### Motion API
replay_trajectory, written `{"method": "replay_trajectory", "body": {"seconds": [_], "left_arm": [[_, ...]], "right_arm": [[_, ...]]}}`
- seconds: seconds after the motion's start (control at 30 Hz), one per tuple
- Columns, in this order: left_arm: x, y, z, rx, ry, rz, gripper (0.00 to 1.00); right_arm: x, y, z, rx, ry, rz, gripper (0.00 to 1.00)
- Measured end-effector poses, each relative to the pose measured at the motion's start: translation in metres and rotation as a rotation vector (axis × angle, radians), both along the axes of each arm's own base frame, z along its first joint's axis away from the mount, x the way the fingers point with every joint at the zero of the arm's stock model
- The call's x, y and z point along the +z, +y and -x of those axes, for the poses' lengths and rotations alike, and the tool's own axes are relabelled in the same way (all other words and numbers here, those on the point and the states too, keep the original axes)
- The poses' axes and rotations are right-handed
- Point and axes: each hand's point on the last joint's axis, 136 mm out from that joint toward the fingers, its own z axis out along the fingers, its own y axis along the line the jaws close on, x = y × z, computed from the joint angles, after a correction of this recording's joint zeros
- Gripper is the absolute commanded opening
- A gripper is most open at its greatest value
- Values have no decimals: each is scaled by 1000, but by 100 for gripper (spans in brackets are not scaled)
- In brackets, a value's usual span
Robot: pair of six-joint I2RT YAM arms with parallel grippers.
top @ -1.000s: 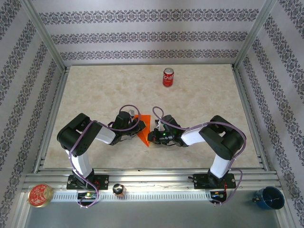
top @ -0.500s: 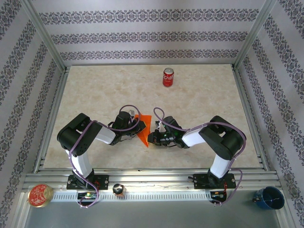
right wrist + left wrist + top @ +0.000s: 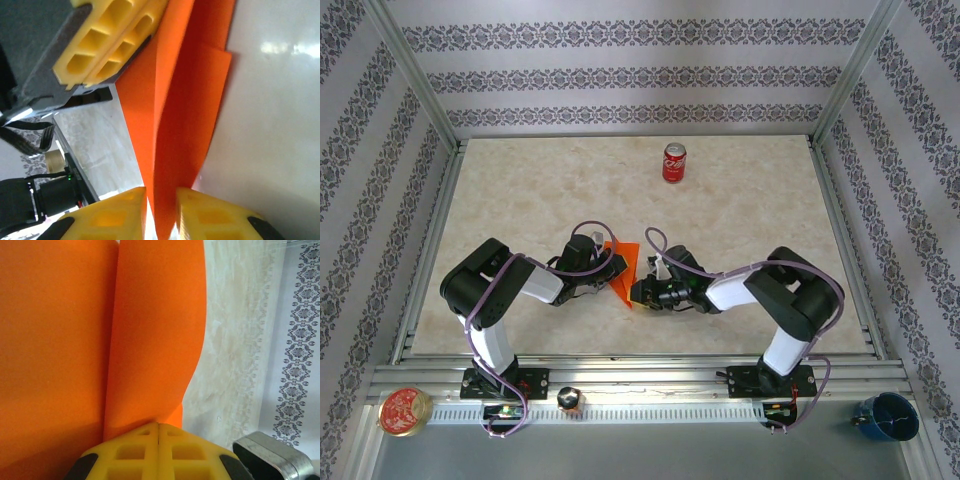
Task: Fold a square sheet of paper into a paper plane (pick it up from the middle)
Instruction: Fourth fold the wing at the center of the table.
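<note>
The orange sheet of paper (image 3: 623,272) stands folded into a narrow wedge between the two arms, its point toward the near edge. My left gripper (image 3: 598,272) is shut on its left side. In the left wrist view the yellow jaws (image 3: 158,426) meet on the paper (image 3: 150,330), which has a long crease. My right gripper (image 3: 638,290) sits at the paper's near tip. In the right wrist view its jaws (image 3: 161,210) stand a little apart, with the folded paper (image 3: 185,115) running between them and a gap on each side. The left gripper (image 3: 110,40) shows beyond.
A red soda can (image 3: 674,162) stands upright at the back of the marbled table (image 3: 520,190). Metal frame rails (image 3: 432,230) border the table. On the front ledge sit a round tin (image 3: 405,411) at the left and a blue cup (image 3: 885,415) at the right.
My right gripper's jaws have parted from the paper's near tip and the wrist has edged slightly right. The left gripper has stayed shut on the paper, unmoved.
</note>
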Motion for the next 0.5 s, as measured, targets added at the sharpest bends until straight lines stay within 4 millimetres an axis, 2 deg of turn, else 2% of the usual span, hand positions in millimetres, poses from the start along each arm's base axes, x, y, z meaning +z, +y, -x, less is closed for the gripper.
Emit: {"method": "replay_trajectory", "body": {"seconds": [0.07,0.13,0.27,0.4,0.5], "left_arm": [[0,0,0,0,0,0,0],[0,0,0,0,0,0,0],[0,0,0,0,0,-1,0],[0,0,0,1,0,-1,0],[0,0,0,0,0,0,0]], "right_arm": [[7,-7,-1,-20,-9,1,31],[19,-17,-9,-61,-35,-9,31],[43,-27,-31,-127,-88,-48,13],[52,-11,-35,-105,-90,-69,7],[50,5,-34,-75,-78,-69,5]]}}
